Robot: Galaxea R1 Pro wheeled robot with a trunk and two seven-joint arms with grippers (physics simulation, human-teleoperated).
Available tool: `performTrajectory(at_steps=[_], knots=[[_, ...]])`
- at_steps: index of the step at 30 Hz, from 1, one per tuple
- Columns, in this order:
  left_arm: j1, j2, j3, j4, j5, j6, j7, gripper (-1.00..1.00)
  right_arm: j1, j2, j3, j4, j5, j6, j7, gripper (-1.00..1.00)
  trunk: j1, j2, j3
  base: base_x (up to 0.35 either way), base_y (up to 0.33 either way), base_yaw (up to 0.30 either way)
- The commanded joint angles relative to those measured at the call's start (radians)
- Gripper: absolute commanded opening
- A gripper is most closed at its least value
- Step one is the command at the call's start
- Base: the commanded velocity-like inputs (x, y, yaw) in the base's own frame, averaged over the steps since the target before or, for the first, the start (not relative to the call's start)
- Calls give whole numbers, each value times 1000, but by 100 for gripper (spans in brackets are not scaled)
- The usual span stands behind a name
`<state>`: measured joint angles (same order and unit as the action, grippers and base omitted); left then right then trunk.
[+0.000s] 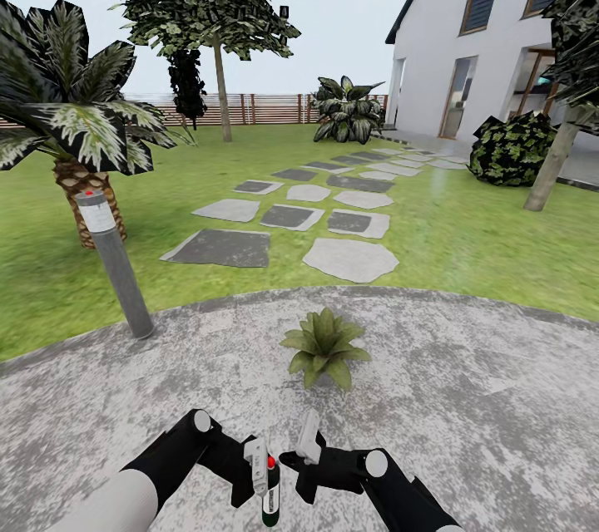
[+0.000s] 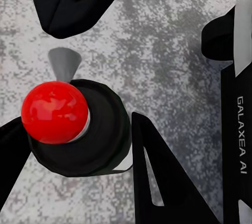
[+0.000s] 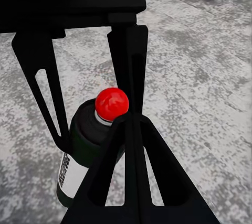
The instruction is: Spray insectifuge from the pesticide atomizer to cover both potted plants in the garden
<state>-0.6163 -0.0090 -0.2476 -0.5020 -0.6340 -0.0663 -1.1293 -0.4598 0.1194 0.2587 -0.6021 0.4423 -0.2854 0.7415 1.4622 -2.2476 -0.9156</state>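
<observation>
Head view: the round stone patio is the landmark. Near its middle sits one potted plant, a low green rosette. Nearer the robot than that plant, both arms meet over the stone. The left gripper has the pesticide atomizer between its fingers, upright, red cap on top and white band lower down. The right gripper is just beside the bottle; from here I cannot tell how wide it stands. A grey bollard lamp stands at the patio's left edge, a palm behind it on the lawn. Stepping stones run from the patio's far edge toward the white house.

Left wrist view: the atomizer is seen from above over the patio stone, black fingers closed against its body.

Right wrist view: the atomizer stands on the patio side of the black fingers, which look shut together and not clamped on it.
</observation>
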Motion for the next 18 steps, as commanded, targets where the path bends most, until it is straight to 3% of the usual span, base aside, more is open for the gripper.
performTrajectory(at_steps=[1, 18], knots=[[0, 0, 1, -1, -6, -7, -1, -100, 0, 0, -1, -1, 10, -6, 0, -100, 0, 0, -1, 0, 0, 0], [0, -7, 2, -1, -1, -7, 0, -100, 0, 0, -1, -1, 10, -6, 1, -100, 0, 0, -1, 0, 0, 0]])
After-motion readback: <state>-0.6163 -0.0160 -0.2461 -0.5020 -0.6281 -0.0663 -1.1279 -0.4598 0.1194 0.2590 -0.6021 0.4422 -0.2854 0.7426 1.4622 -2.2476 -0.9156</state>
